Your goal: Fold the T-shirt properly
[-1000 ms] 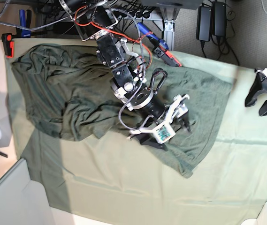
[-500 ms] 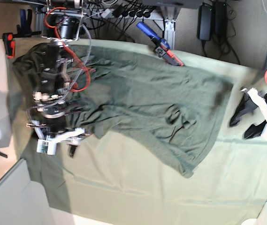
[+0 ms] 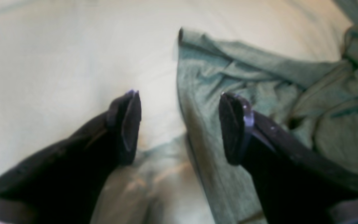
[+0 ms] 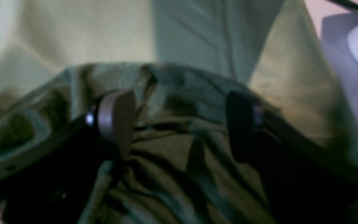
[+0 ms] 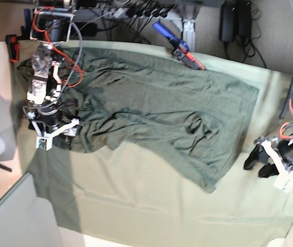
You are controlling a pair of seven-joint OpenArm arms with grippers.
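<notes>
The pale green table cloth [image 5: 151, 206] covers the whole bench, running under both arms and out past them on every side. Spread across it lies the T-shirt [image 5: 156, 108], dark olive and rumpled, stretching from beneath the right gripper [image 5: 58, 138] most of the way toward the left gripper [image 5: 257, 163], with one corner trailing down toward the bench's near edge.

The right gripper hangs over the bunched, heavily creased end of the shirt. From its own camera the jaws stand spread wide with wrinkled fabric [image 4: 179, 155] showing in the gap between them and nothing pinched; I cannot tell whether the tips touch the cloth below.

The left gripper sits off the shirt's far end, over bare table cloth, apart from the fabric in the overhead view. Its jaws are likewise wide apart and empty. In its wrist view the shirt's hemmed edge [image 3: 194, 130] runs up through the gap, with one fingertip [image 3: 233, 130] over the shirt and the other [image 3: 129, 124] over the paler cloth.

Behind the shirt, beyond both grippers, a blue and red clamp [image 5: 179, 49] lies at the bench's back edge.
</notes>
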